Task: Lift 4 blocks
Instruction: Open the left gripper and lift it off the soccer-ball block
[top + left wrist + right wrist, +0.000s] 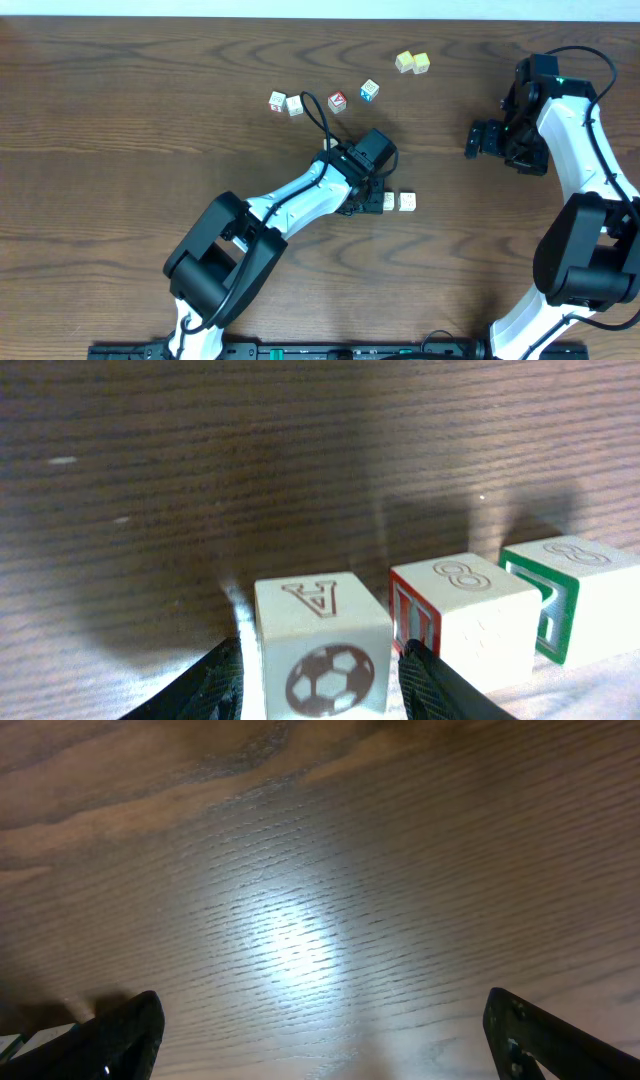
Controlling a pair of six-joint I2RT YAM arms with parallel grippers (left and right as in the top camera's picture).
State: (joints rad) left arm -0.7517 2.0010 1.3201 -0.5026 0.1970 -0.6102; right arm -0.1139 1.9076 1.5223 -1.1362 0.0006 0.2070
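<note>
**Left gripper slack around a lettered block, right gripper wide over bare wood**

Overhead: the left gripper (pixel 378 200) sits at the centre of the dark brown wooden table (pixel 120 120). Two small cream-white cube blocks (pixel 390 202) (pixel 407 202) lie just right of it. Two more cream-white blocks (pixel 277 101) (pixel 295 105) lie side by side at upper middle. Right of them are a red-faced cube (pixel 337 101) and a blue-faced cube (pixel 369 91), with two pale yellow cubes (pixel 404 62) at upper right. The right gripper (pixel 475 140) is at the right, well apart from every cube.

Left wrist: the football block (pixel 320 650), with an A on top, stands on the table at bottom centre between the black fingers (pixel 215 685). A bright sliver shows beside the left-of-frame finger, so the jaws are loosely spread, not pinching. Just right of it stand a red-framed block (pixel 465 615) and a green-framed block (pixel 575 595).

Right wrist: the fingertips (pixel 110 1035) sit in the bottom corners, spread wide, with only glaring wood grain between them.
</note>
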